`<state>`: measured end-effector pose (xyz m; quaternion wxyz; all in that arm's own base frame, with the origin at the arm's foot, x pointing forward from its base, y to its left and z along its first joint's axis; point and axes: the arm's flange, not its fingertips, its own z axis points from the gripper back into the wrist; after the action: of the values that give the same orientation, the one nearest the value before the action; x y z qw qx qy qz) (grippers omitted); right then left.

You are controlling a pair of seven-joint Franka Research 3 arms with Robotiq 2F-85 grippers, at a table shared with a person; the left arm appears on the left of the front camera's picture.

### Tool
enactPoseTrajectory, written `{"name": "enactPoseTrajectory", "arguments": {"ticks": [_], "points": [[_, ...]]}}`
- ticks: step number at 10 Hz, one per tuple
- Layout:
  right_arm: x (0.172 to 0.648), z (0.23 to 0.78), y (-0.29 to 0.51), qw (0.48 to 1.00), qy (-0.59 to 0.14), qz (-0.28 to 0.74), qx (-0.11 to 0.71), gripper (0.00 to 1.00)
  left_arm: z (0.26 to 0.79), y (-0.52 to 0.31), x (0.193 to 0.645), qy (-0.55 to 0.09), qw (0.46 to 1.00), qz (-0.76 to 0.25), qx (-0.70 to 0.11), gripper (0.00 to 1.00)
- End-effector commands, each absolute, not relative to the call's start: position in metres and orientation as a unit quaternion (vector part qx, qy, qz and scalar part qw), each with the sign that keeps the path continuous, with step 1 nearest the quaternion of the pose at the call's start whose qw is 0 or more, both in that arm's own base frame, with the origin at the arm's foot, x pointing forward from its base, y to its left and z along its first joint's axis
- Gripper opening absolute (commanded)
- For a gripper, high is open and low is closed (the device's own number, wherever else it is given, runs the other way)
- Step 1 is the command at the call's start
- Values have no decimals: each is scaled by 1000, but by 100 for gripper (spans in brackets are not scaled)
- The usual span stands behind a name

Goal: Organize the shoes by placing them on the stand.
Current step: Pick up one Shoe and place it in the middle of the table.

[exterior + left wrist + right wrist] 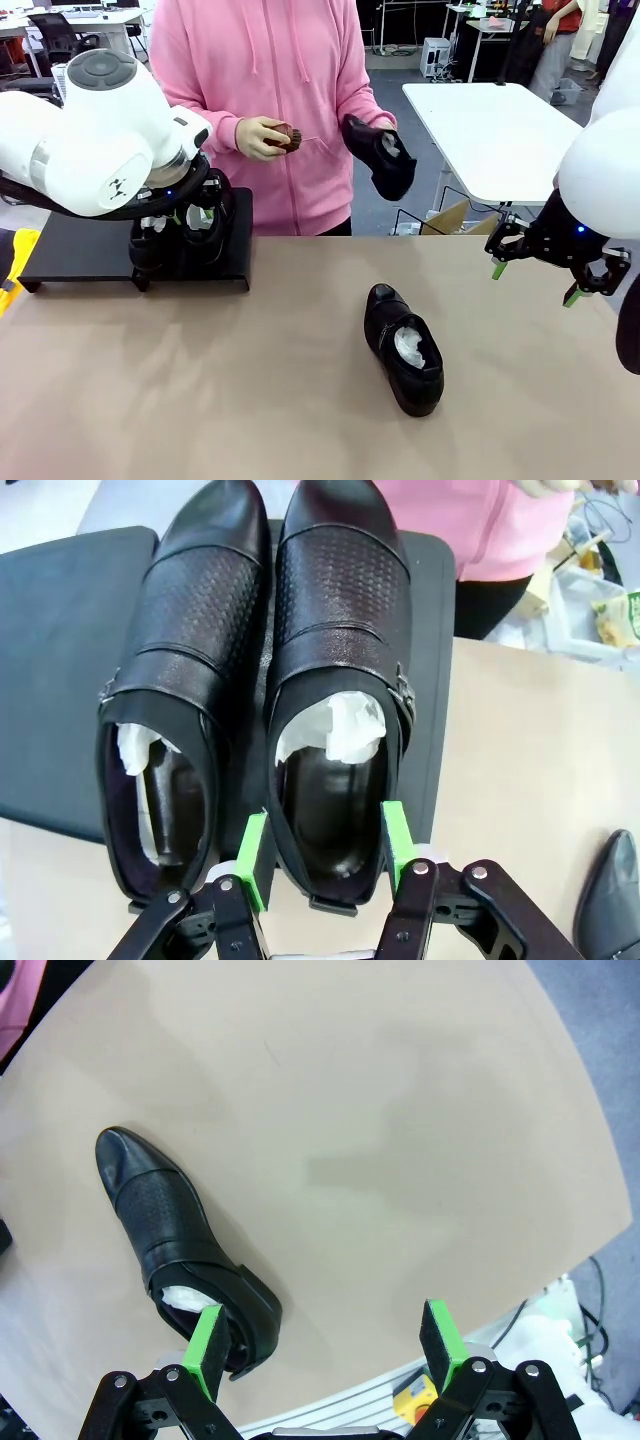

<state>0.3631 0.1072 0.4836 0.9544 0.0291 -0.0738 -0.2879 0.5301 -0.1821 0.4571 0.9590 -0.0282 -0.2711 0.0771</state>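
my left gripper [324, 845]: clamped on the heel of the end shoe [340, 630]. One green pad presses each side of the heel, and the inner pad stands in the gap between the two shoes on the stand.
end shoe: flat on its sole at the right end of the stand [80, 245], toe toward the far edge, heel toward me, white paper [335, 730] in its mouth.
neighbour shoe [165, 680]: on the stand just left of the end shoe, parallel to it, toe the same way. I cannot tell whether the two touch.
stand: on the table [250, 410], along its far edge, toward the far left corner.
my right gripper [322, 1345]: released, jaws spread wide, hanging above the table near its right edge.
table shoe [403, 348]: on its sole about midway between the near and far edges, a little right of centre, toe toward the far edge, well apart from the stand and from my right gripper.
held shoe [380, 155]: in the air beyond the far edge, tilted, held by the person in a pink top.
brush [289, 137]: small and brown, in the person's other hand [260, 135], near the held shoe.
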Motion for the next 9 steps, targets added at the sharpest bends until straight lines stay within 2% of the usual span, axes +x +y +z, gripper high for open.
{"name": "enactPoseTrajectory", "arguments": {"ticks": [1,4,5,7,9], "points": [[365,484,106,956,-75,-281,35,100,459,-182,532,-280,957,74,-24,57],[365,484,106,956,-75,-281,35,100,458,-182,530,-272,959,77,-29,57],[363,484,107,954,-74,-288,29,100,476,-186,517,-266,961,55,-55,57],[323,505,84,962,-80,-259,47,100,517,-189,486,-262,961,14,-91,57],[296,516,62,969,-54,-234,61,100,529,-187,464,-209,971,-8,-119,57]]}}
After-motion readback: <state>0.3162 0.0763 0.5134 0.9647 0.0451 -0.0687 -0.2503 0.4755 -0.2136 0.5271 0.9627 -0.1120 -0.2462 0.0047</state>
